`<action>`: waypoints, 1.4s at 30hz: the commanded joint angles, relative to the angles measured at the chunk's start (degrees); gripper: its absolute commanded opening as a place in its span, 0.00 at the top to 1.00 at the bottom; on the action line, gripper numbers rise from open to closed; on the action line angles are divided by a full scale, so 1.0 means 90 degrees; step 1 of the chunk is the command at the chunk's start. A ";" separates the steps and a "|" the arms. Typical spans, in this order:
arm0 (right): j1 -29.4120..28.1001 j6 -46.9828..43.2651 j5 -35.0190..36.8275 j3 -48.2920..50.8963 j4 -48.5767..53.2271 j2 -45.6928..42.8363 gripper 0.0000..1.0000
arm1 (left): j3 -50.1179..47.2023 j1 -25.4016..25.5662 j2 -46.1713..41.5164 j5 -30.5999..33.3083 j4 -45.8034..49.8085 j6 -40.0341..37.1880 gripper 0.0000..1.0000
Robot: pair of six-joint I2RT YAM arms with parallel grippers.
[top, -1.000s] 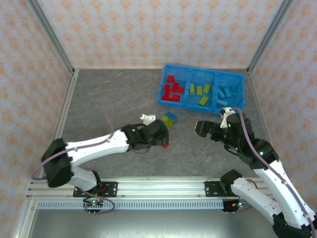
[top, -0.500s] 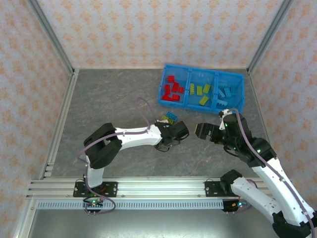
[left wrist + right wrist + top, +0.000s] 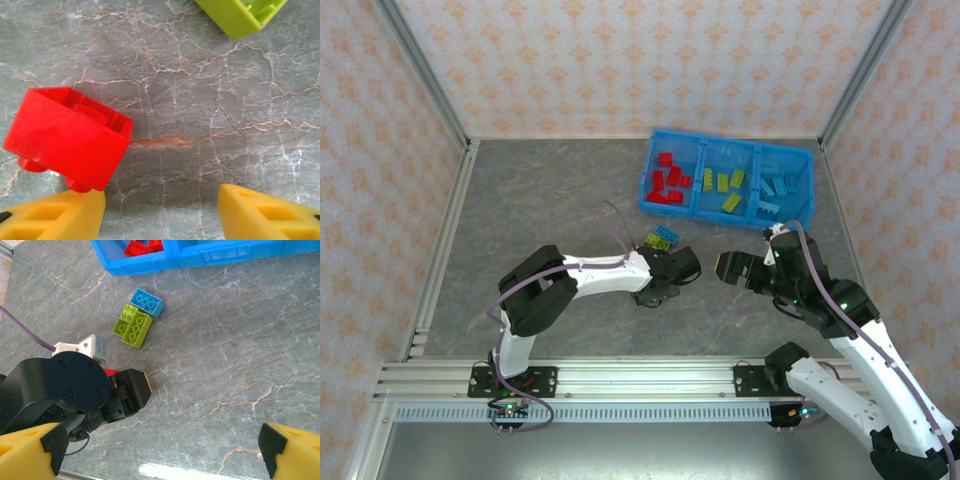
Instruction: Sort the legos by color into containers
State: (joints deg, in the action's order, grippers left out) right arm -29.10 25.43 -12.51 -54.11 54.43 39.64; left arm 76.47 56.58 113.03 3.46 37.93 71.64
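On the grey counter (image 3: pixel 540 200) the left hand (image 3: pixel 663 283) hung low near the middle, its yellow fingers (image 3: pixel 50 215) spread apart and gripping nothing. A red brick (image 3: pixel 67 137) lay tipped on the counter with its hollow underside showing. It sat right against one fingertip, off to that side of the gap rather than between the two. Just beyond the hand, toward the far edge, a green brick (image 3: pixel 653 241) and a blue brick (image 3: pixel 666 235) lay touching each other, studs up. To the right of them the right hand (image 3: pixel 728 268) hovered above bare counter, its fingers wide apart and empty. Toward the far right corner stood the tray (image 3: pixel 715 214), close to the far edge. Its left compartment held red bricks (image 3: pixel 667 178), the middle one held green bricks (image 3: pixel 723 188), and the right one held blue bricks (image 3: pixel 775 187).
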 commanded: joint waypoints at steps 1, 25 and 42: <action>-0.0024 0.0119 -0.0083 0.0001 0.0126 -0.0036 0.01 | 0.0042 -0.0130 -0.0359 0.0606 0.0269 -0.0404 0.29; -0.0019 0.0355 -0.0113 -0.0010 0.0165 -0.0049 0.01 | 0.0451 -0.0747 0.0148 0.0588 0.1078 -0.1961 0.42; -0.0316 0.0771 -0.1474 0.0678 -0.0652 -0.0019 0.00 | 0.0869 -0.0765 -0.0781 0.0539 0.0886 -0.2292 0.69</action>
State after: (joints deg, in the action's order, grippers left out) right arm -31.53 30.81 -24.82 -47.59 51.90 40.18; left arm 79.77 50.11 110.52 4.95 44.71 52.34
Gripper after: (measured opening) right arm 0.997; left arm 0.360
